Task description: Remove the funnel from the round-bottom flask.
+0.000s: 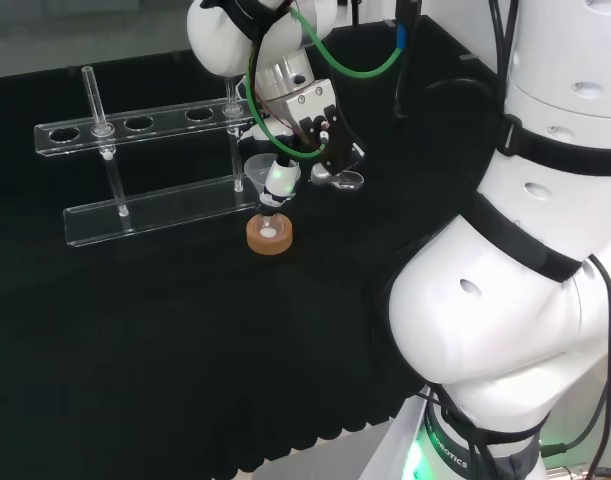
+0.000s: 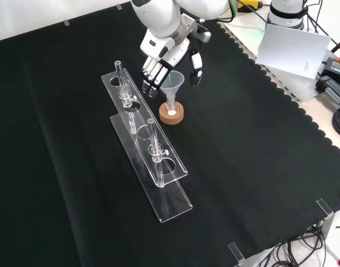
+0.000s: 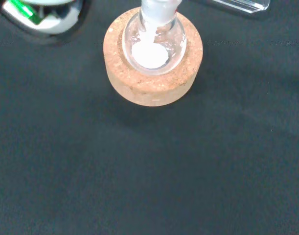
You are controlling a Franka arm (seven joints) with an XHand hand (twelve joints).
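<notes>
the funnel (image 2: 172,83) is clear, its stem down in the neck of the round-bottom flask (image 3: 154,41), its wide mouth upward. the flask sits upright in a cork ring (image 2: 172,114) on the black cloth of the counter (image 2: 259,167), and a patch of white shows at the bottom of its bulb in the wrist view. the robot hand (image 2: 164,55) reaches in from the top of the front view and brackets the funnel's cone, its fingers (image 2: 150,75) hanging on the left of the rim and its thumb (image 2: 196,69) on the right, relaxed and spread; whether any tip touches the funnel i cannot tell. just left of the ring in the front view stands a clear test-tube rack (image 2: 147,150) with its holes empty.
</notes>
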